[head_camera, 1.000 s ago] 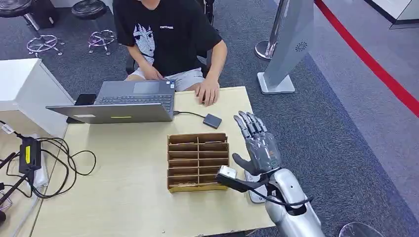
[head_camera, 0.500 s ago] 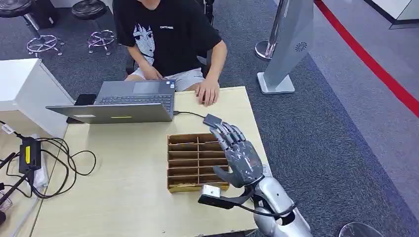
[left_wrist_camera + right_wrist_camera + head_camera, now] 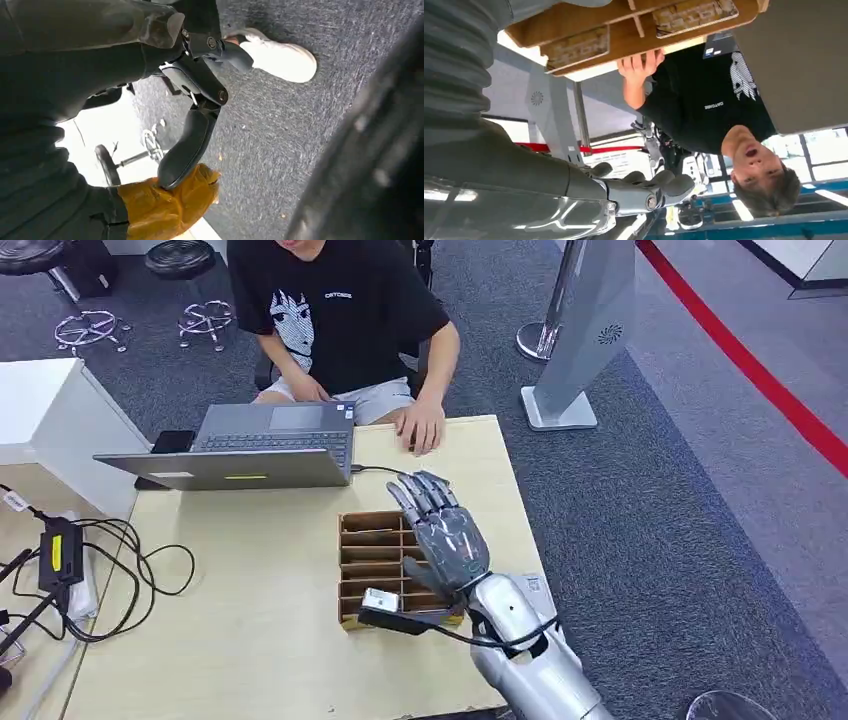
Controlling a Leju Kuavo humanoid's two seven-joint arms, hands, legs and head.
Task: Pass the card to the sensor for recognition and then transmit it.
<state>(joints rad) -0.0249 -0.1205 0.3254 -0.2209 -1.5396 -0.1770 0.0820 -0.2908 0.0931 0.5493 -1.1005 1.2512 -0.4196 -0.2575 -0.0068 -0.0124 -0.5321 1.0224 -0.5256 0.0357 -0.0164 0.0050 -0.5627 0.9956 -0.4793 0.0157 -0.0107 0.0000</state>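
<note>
One pale wooden surface [image 3: 270, 640] carries one brown cardboard card rack [image 3: 375, 555], divided into two columns of slots. In the head view I cannot count the cards. The right wrist view shows flat brownish cards [image 3: 696, 12] lying in two of the slots, their long axes across the rack, left to right.

The robot's right hand [image 3: 448, 540] hovers over the right half of the rack, palm down, fingers [image 3: 420, 490] stretched straight and spread apart toward the far side, gripping nothing. It hides most of the rack's right column and the small dark sensor box that the black cable [image 3: 382, 471] runs to. A camera on a black bracket [image 3: 395, 615] juts from the wrist over the rack's near edge.

The left hand [image 3: 195, 135] hangs down beside the robot above dark grey carpet, fingers loosely apart with nothing between them.

At the far left of the surface stands one open grey laptop [image 3: 245, 445], with one black phone [image 3: 173, 441] just beside its left edge. A tangle of black cables and a power brick [image 3: 58, 552] lies at the left edge.

One person in a black printed T-shirt [image 3: 335, 310] sits at the far side, one hand [image 3: 422, 428] resting on the surface; the head is cut off at the top of the picture. Two black stools [image 3: 185, 260] stand far left, and one grey floor stand [image 3: 590, 330] stands far right.
</note>
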